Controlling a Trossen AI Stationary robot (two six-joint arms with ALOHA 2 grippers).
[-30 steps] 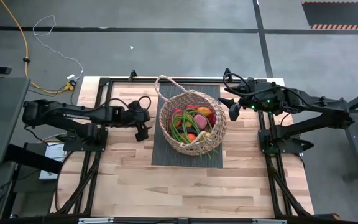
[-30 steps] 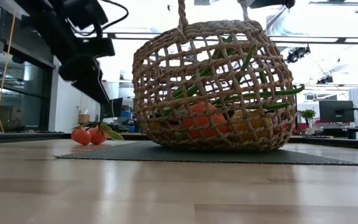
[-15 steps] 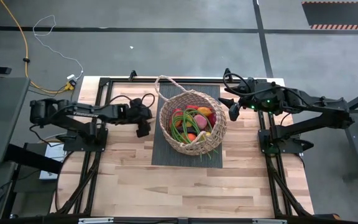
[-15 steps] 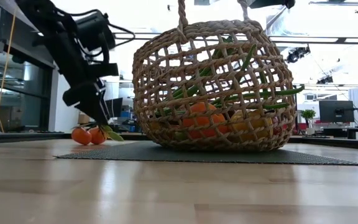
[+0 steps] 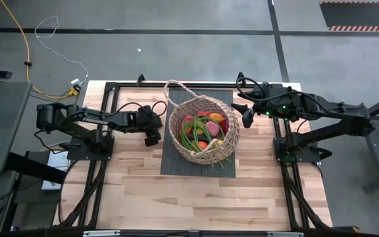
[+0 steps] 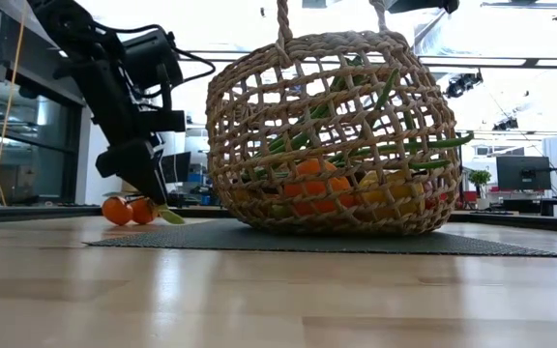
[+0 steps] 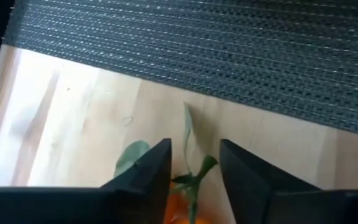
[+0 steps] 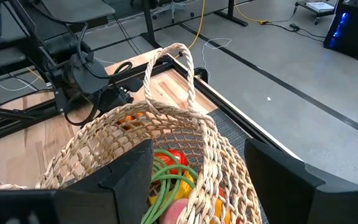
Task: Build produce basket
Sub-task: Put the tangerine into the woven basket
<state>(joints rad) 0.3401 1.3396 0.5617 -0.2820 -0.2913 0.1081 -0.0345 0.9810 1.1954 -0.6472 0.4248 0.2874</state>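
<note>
The wicker basket (image 5: 202, 128) stands on a dark mat (image 5: 170, 158), filled with produce: green bean stalks, an orange, red and yellow pieces. Two small oranges with a green stem and leaves (image 6: 129, 210) lie on the bare wood left of the mat. My left gripper (image 6: 148, 193) slants down over them, open to a narrow gap. Its fingers stand on either side of the stem and leaves (image 7: 191, 174). In the high view the gripper (image 5: 151, 138) hides the fruit. My right gripper (image 5: 247, 118) hangs open, high at the basket's right side. My left gripper comes from above, slanting toward the mat, with one finger (image 7: 148, 177) on each side of the oranges' leafy stem (image 7: 194, 186). The oranges (image 7: 178, 210) rest on the table. Whether the fingers press on the stem or fruit, I cannot tell.
The basket's loop handle (image 8: 179, 68) rises toward the far left. The arms' black frame rails (image 5: 110, 92) run along the table's left and right sides. Bare wood stretches toward the near edge (image 5: 196, 204).
My left gripper has sunk toward the two oranges and tipped more steeply down, until its fingertips stand at the fruit's top. The oranges have slid a little toward the table's left edge. My right arm has kept still.
</note>
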